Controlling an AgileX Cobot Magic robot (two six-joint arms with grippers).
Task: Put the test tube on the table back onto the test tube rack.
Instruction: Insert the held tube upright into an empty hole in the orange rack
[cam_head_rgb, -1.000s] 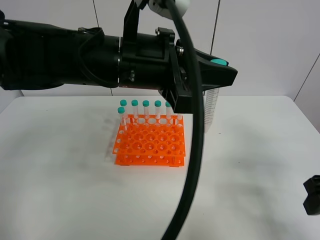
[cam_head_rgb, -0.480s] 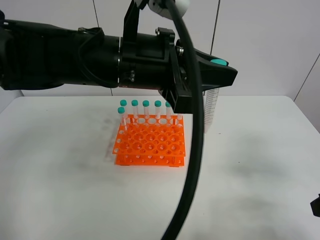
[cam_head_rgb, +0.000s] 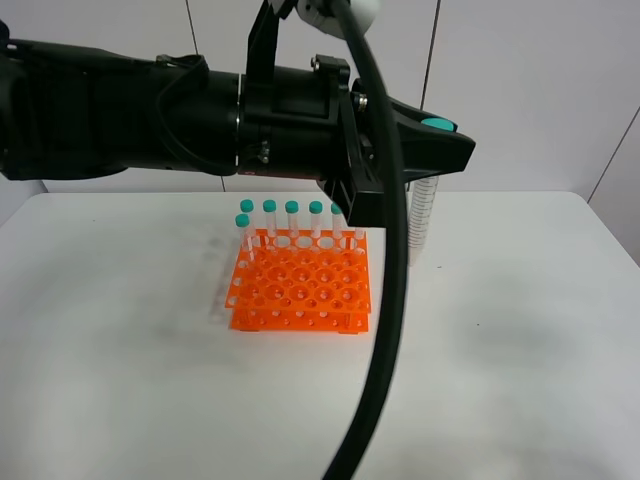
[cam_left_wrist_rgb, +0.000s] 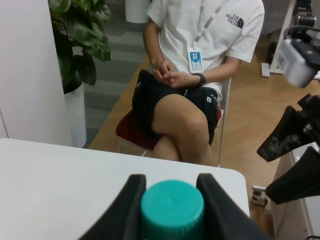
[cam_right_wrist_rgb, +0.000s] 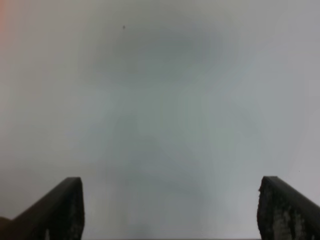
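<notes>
While the left arm (cam_head_rgb: 120, 115) spans the upper part of the high view, you see the left gripper (cam_head_rgb: 446, 143) at upper right, clamped on the teal cap (cam_head_rgb: 437, 124) of the test tube (cam_head_rgb: 424, 212). The tube hangs upright just right of the test tube rack (cam_head_rgb: 300, 285), apart from it; you cannot tell whether its tip meets the table (cam_head_rgb: 520, 330). The orange rack sits at centre frame, with other capped tubes (cam_head_rgb: 292, 220) lining its far row. In the left wrist view, black fingers (cam_left_wrist_rgb: 131, 200) press the cap from both sides, with a seated person (cam_left_wrist_rgb: 190, 75) behind. In the right wrist view, the right gripper (cam_right_wrist_rgb: 171, 186) is spread wide over a blurred white surface.
</notes>
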